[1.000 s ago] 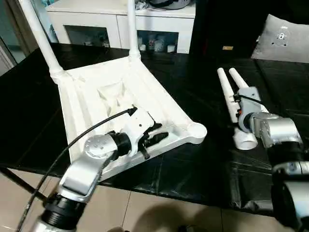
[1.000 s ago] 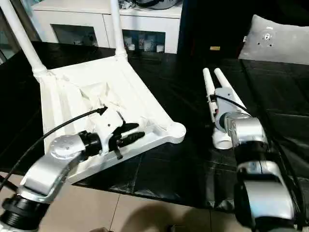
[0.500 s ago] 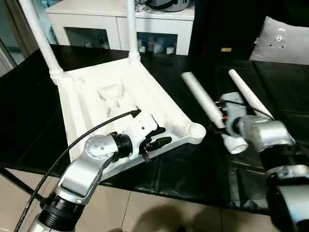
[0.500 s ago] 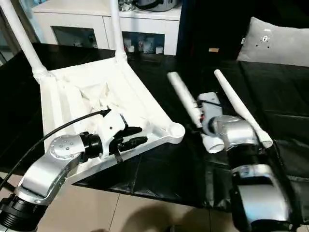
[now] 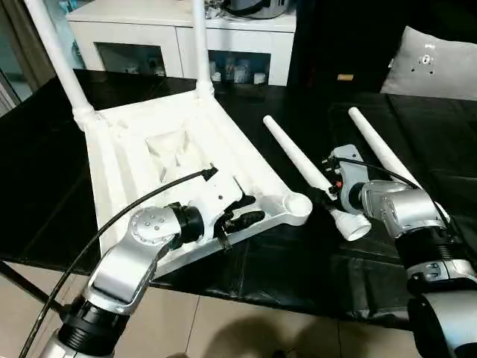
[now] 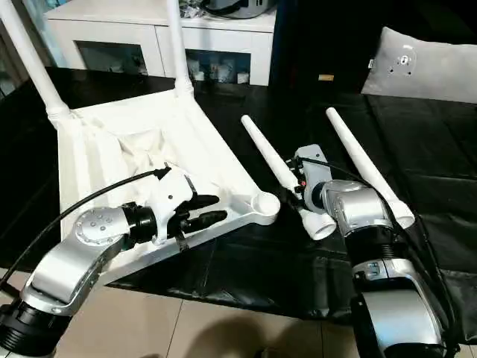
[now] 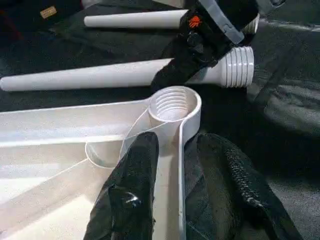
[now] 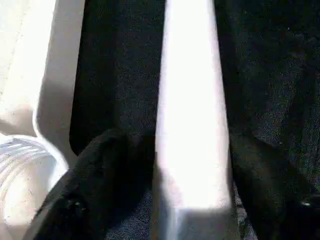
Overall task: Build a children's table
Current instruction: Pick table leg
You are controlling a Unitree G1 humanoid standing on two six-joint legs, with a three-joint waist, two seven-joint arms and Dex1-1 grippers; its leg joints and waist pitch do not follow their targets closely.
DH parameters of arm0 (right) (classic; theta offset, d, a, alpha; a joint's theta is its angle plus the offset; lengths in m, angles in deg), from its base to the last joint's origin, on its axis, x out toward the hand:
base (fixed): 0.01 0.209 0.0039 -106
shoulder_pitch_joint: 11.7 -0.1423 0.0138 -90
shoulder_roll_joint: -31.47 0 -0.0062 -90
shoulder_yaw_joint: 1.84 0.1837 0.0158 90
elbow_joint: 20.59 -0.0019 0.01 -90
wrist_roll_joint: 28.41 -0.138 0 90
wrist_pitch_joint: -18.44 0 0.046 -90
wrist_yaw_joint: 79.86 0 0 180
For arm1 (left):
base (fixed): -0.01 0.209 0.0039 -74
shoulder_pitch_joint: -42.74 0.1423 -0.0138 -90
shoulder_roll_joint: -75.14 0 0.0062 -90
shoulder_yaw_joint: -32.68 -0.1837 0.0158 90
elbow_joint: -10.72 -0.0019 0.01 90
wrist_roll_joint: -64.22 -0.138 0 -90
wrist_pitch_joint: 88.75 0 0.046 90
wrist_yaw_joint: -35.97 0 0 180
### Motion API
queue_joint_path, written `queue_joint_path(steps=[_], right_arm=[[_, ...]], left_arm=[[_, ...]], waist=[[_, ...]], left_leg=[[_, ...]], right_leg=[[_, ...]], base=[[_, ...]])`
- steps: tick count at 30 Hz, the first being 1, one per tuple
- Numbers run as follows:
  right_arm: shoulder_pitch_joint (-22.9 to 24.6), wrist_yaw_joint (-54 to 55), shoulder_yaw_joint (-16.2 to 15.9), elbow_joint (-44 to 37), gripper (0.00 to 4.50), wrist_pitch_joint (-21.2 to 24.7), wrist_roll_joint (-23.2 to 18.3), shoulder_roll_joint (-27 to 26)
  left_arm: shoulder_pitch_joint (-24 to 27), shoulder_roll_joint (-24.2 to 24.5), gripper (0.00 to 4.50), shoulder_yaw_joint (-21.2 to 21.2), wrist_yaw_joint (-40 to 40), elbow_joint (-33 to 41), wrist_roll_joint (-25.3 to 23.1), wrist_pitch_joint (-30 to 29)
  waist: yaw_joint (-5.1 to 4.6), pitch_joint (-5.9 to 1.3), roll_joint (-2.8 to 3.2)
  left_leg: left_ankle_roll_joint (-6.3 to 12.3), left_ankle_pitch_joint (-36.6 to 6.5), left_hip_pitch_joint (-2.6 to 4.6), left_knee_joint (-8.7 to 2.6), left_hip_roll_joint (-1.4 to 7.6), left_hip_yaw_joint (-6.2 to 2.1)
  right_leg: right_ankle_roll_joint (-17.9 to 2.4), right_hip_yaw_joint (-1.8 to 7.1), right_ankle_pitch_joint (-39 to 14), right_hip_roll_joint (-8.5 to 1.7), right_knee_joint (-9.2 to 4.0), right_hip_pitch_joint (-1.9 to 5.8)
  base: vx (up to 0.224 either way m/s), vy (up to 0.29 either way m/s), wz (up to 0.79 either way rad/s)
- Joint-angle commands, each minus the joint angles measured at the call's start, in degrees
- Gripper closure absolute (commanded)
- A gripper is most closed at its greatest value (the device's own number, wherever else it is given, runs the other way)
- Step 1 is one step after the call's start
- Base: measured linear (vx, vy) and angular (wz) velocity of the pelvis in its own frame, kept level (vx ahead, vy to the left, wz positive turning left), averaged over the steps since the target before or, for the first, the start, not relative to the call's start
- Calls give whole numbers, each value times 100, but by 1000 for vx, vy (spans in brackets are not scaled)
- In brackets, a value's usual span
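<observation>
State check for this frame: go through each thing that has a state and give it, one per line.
Table top: upside down on the black surface, two legs screwed in at far corners.
Near corner socket: empty, threads showing.
Left gripper: clamped on the table top's rim beside that socket.
Nearer loose leg: lying flat, between the right gripper's fingers.
Right gripper: straddling that leg.
Farther loose leg: lying flat, untouched.

silver forearms [image 5: 127,261], black fingers [image 7: 135,190]
</observation>
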Motion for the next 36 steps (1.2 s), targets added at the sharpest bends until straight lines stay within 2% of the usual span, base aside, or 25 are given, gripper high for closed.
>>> queue_joint_path(steps=[1, 4, 7, 9, 12, 14, 15, 17, 18, 19, 22, 23, 25, 27, 29, 30, 32, 33, 34, 36], right_arm=[[-58, 61, -1, 240, 142, 29, -11, -50], [-161, 183, 219, 334, 168, -109, -102, -31], [-151, 266, 591, 89, 196, -344, -361, -57], [-116, 285, 724, -89, 213, -484, -458, -62], [-46, 344, 1006, -432, 226, -618, -685, -115], [183, 227, 1134, -1036, 247, -1038, -857, -160], [223, 116, 1191, -1214, 247, -857, -982, -183], [282, -86, 1319, -1503, 266, -549, -1264, -265], [388, -336, 1472, -1869, 276, -324, -1729, -421], [388, -336, 1472, -1869, 284, -324, -1729, -421], [559, -666, 1587, -2327, 313, -82, -2313, -640], [720, -867, 1609, -2585, 320, 9, -2707, -812], [840, -941, 1604, -2715, 330, 26, -2919, -925], [898, -890, 1552, -2690, 357, -74, -2802, -961], [928, -637, 1330, -2467, 364, -491, -2178, -848], [929, -591, 1298, -2435, 376, -555, -2084, -825], [914, -445, 1181, -2355, 376, -736, -1823, -681], [926, -324, 1106, -2379, 360, -855, -1671, -602], [944, -233, 1065, -2419, 352, -943, -1580, -564], [1049, 47, 929, -2608, 336, -1084, -1339, -498]], left_arm=[[-89, 51, 293, -58, 6, 58, 31, -15], [-114, 67, 293, -4, 5, 28, 47, -27], [-108, 49, 293, 93, -38, 25, 88, -79], [-120, 0, 293, 195, -90, 10, 158, -162], [-185, -79, 293, 351, -182, -43, 245, -229], [-294, -177, 293, 481, -375, -164, 212, -149], [-332, -219, 293, 514, -447, -219, 193, -104], [-403, -330, 293, 629, -565, -315, 251, -107], [-515, -547, 266, 888, -675, -393, 522, -289], [-515, -547, 259, 888, -675, -393, 522, -289], [-672, -838, 259, 1273, -770, -420, 1004, -549], [-822, -1094, 259, 1568, -872, -418, 1411, -697], [-937, -1267, 259, 1762, -974, -444, 1649, -835], [-983, -1284, 259, 1758, -1017, -503, 1600, -822], [-933, -1110, 259, 1495, -1005, -589, 1201, -727], [-921, -1076, 259, 1449, -997, -598, 1137, -717], [-829, -827, 259, 1168, -917, -593, 857, -645], [-760, -730, 259, 1087, -939, -609, 731, -534], [-714, -687, 259, 1062, -993, -630, 647, -442], [-591, -661, 259, 1089, -1271, -703, 451, -223]], waist=[[23, -385, -87], [23, -383, -99], [32, -392, -98], [35, -388, -88], [45, -400, -88], [57, -405, -63], [58, -406, -73], [59, -407, -46], [61, -406, -32], [60, -403, -46], [85, -417, -54], [110, -420, -65], [125, -413, -68], [146, -394, -57], [144, -387, -49], [155, -394, -31], [144, -390, -25], [139, -394, -27], [166, -406, -42], [144, -407, -35]], left_leg=[[214, -1132, 5, -352, 43, 7], [186, -1230, 15, -352, 40, 7], [199, -1208, 15, -353, 40, 6], [194, -1168, 2, -357, 40, 7], [220, -1085, 8, -351, 36, 11], [244, -1058, 9, -350, 42, 14], [256, -1044, 5, -356, 40, 12], [300, -1047, 2, -359, 25, 10], [305, -1071, 6, -355, 25, 13], [327, -1084, 1, -354, 13, 25], [334, -1033, -7, -362, 38, -2], [367, -1057, 9, -348, 28, 21], [375, -1045, -11, -356, 37, 12], [320, -1104, 12, -371, 37, 2], [217, -1130, 19, -380, 36, -7], [188, -1126, 29, -387, 42, -17], [140, -1157, 23, -395, 30, -23], [140, -1148, 22, -390, 21, -16], [149, -1064, 23, -392, 37, -30], [153, -1027, 9, -386, 31, -16]], right_leg=[[-684, 211, -2456, -234, -472, 344], [-668, 204, -2535, -237, -486, 341], [-637, 209, -2493, -244, -477, 348], [-633, 206, -2457, -240, -470, 354], [-658, 207, -2312, -229, -451, 353], [-616, 213, -2245, -225, -456, 351], [-614, 205, -2221, -216, -459, 356], [-627, 202, -2166, -198, -453, 374], [-629, 202, -2174, -202, -471, 367], [-625, 201, -2186, -202, -484, 383], [-691, 192, -2162, -220, -471, 379], [-700, 194, -2185, -229, -492, 375], [-698, 179, -2267, -232, -501, 380], [-567, 167, -2523, -227, -544, 353], [-420, 162, -2674, -225, -562, 340], [-388, 162, -2697, -239, -564, 339], [-312, 163, -2689, -231, -561, 351], [-303, 164, -2677, -229, -560, 356], [-308, 170, -2563, -240, -547, 355], [-366, 170, -2368, -225, -524, 366]], base=[[0, 0, 0], [0, 0, 0], [0, 0, 0], [0, 0, 0], [0, 0, 0], [0, 0, 0], [0, 0, 0], [0, 0, 0], [0, 0, 0], [0, 0, 0], [0, 0, 0], [0, 0, 0], [0, 0, 0], [0, 0, 0], [0, 0, 0], [0, 0, 0], [0, 0, 0], [0, 0, 0], [0, 0, 0], [0, 0, 0]])
